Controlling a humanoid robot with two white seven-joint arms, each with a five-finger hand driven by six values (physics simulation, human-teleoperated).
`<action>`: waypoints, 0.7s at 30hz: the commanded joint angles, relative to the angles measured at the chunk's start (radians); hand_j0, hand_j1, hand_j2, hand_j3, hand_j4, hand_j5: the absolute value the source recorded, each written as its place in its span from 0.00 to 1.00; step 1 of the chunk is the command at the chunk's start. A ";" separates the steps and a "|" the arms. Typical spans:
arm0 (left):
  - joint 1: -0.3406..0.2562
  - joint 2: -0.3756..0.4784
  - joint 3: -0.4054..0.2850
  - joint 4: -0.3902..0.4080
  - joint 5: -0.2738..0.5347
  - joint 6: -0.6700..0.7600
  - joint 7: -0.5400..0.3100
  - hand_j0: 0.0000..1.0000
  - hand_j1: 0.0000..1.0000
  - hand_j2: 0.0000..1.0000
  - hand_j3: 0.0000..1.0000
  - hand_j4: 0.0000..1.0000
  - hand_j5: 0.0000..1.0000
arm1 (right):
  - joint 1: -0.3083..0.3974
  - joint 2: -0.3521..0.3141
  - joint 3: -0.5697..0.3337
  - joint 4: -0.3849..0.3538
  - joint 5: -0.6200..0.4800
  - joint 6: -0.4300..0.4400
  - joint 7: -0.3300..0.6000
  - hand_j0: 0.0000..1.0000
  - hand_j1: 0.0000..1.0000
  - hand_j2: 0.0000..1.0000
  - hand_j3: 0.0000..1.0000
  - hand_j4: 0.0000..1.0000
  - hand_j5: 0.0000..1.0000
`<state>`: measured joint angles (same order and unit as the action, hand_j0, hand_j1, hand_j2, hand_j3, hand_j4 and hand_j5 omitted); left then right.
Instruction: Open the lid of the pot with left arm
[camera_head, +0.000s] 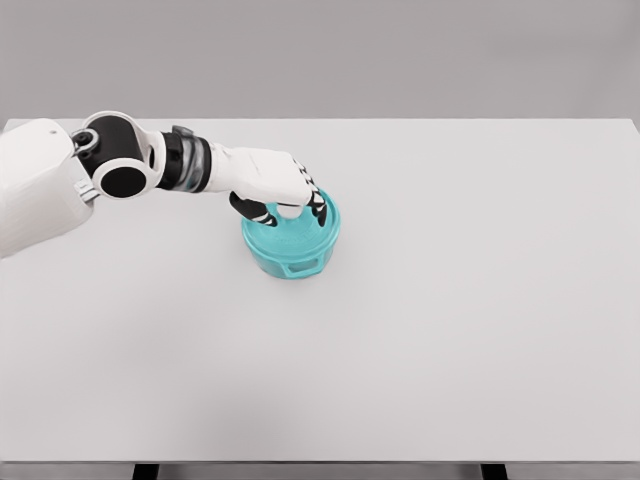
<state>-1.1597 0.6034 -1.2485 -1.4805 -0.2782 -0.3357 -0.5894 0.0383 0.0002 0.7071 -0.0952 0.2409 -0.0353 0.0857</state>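
Pot lid (293, 238), teal and seated on its pot (290, 258) directly beneath the left hand (278, 188), appears pinched by downward-curled fingers (318, 205), so the grasping step seems in hand, and next calls for a straight lift off the pot.

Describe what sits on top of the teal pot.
The lid is still on the teal pot, and the left hand rests over its back edge. The lid's knob and the pot's contents are hidden.
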 joint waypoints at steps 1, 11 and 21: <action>0.000 -0.001 -0.002 0.000 0.002 0.001 0.000 0.70 0.70 0.70 0.70 0.70 0.70 | 0.000 0.000 0.000 0.000 0.000 0.000 0.000 1.00 1.00 1.00 1.00 1.00 1.00; 0.000 -0.007 -0.011 0.002 -0.001 0.003 0.000 0.70 0.70 0.70 0.70 0.70 0.70 | -0.002 0.000 0.000 0.000 0.000 0.000 0.000 1.00 1.00 1.00 1.00 1.00 1.00; 0.000 -0.016 -0.011 0.025 -0.009 0.003 0.000 0.68 0.68 0.68 0.68 0.68 0.68 | 0.000 0.000 0.000 0.000 0.000 0.000 0.000 1.00 1.00 1.00 1.00 1.00 1.00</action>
<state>-1.1597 0.5886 -1.2603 -1.4585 -0.2877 -0.3345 -0.5893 0.0368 0.0002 0.7071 -0.0952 0.2409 -0.0352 0.0857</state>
